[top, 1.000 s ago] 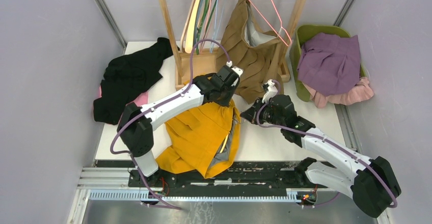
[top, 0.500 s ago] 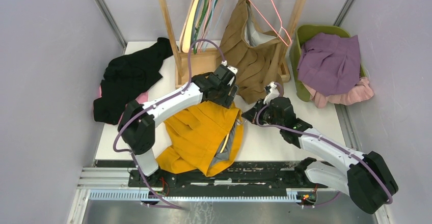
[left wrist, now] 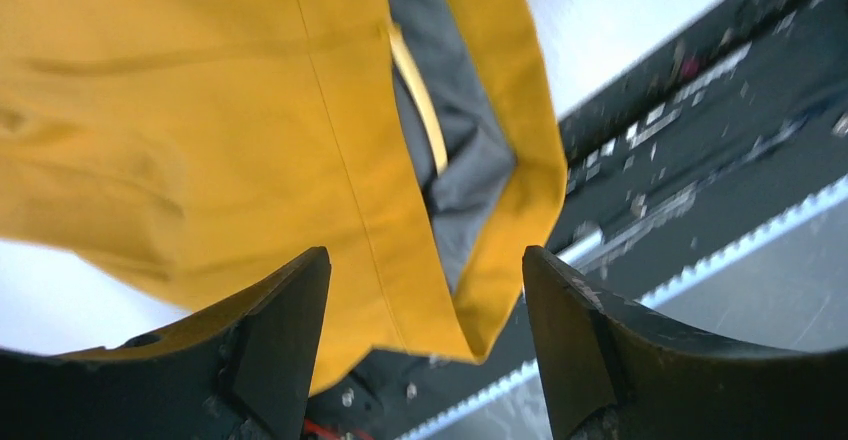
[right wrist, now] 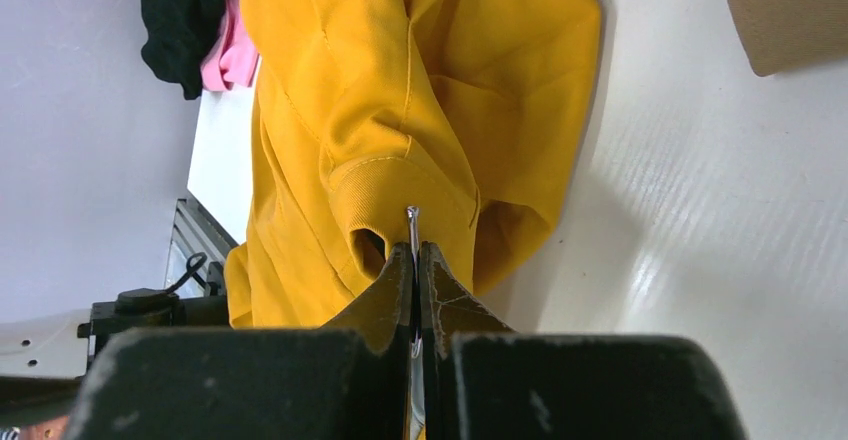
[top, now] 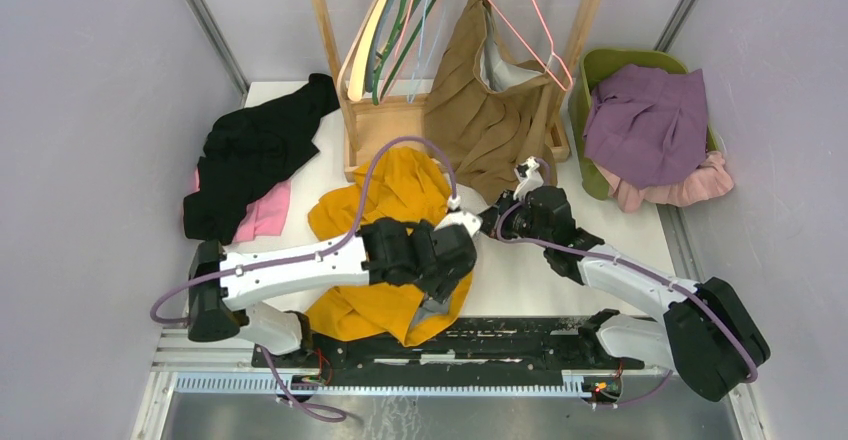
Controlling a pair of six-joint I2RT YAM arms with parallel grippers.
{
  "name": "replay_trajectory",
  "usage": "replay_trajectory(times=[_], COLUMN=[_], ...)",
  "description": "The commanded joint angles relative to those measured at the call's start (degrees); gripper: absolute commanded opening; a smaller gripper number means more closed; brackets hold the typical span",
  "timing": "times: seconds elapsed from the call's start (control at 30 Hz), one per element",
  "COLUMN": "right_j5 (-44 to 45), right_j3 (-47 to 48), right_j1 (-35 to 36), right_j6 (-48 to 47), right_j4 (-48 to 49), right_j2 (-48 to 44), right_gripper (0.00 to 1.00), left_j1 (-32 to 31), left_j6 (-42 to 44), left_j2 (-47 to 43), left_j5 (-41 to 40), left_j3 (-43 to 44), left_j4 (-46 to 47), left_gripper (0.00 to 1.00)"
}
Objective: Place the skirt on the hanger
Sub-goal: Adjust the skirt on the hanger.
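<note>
The yellow skirt [top: 400, 192] lies crumpled on the white table [top: 620, 225], its grey lining [left wrist: 460, 160] showing at the near hem. My left gripper [top: 432, 285] hovers over that near hem, jaws open with nothing between them [left wrist: 425, 255]; below it I see the skirt [left wrist: 200, 110]. My right gripper [top: 495, 220] sits at the skirt's right edge, shut [right wrist: 415, 250] on a thin silver wire [right wrist: 412, 222] that looks like the hanger's. That wire meets a yellow fold of the skirt [right wrist: 400, 80]. Part of the hanger, a pale yellow bar, shows in the skirt's grey-lined opening; the rest is hidden.
A wooden rack [top: 385, 125] with several hangers [top: 390, 30] stands at the back, a brown garment [top: 480, 110] hanging from it. At the back right, a green basket [top: 590, 70] holds purple cloth [top: 645, 120]. Black [top: 255, 150] and pink [top: 265, 210] clothes lie left. The black rail [top: 520, 332] runs along the near edge.
My left gripper let go of the skirt, opened, and swung from near the rack to the near hem. The skirt's far part dropped toward the rack. The right gripper stayed shut.
</note>
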Motion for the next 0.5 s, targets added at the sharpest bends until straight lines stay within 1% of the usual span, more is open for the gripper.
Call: replay_trajectory(times=[0.0,0.1,0.2,0.37,0.47], right_j5=[-12.1,-12.5,-12.9,-13.3,-13.6], right_j3=[-1.5,-1.8,-2.1,-2.2,-2.2], right_j1=[1.9,1.5,1.3,1.0,1.0], right_j6=[2.3,2.3,2.4,2.5,2.6], right_j4=[-3.8,-3.3,-2.9,-2.6,-2.6], right_j2=[1.9,1.8,1.7,1.5,1.4], right_gripper=[0.01,0.01,0.01,0.01,0.01], left_j1=[-8.1,-13.2,-16.3,-18.5,-18.6], left_j6=[-15.9,-20.4,-22.8,-21.1,-19.2], left_j2=[-3.0,-2.4,-2.1,1.1,2.3], left_j5=[-2.0,-1.0,-0.3,1.9,3.7], left_j3=[-3.7,-5.1,-5.7,-9.5,-12.3], left_j4=[-11.3,-15.2,-16.3,-14.6,-9.9], left_gripper=[0.77,0.80,0.81,0.84,0.85])
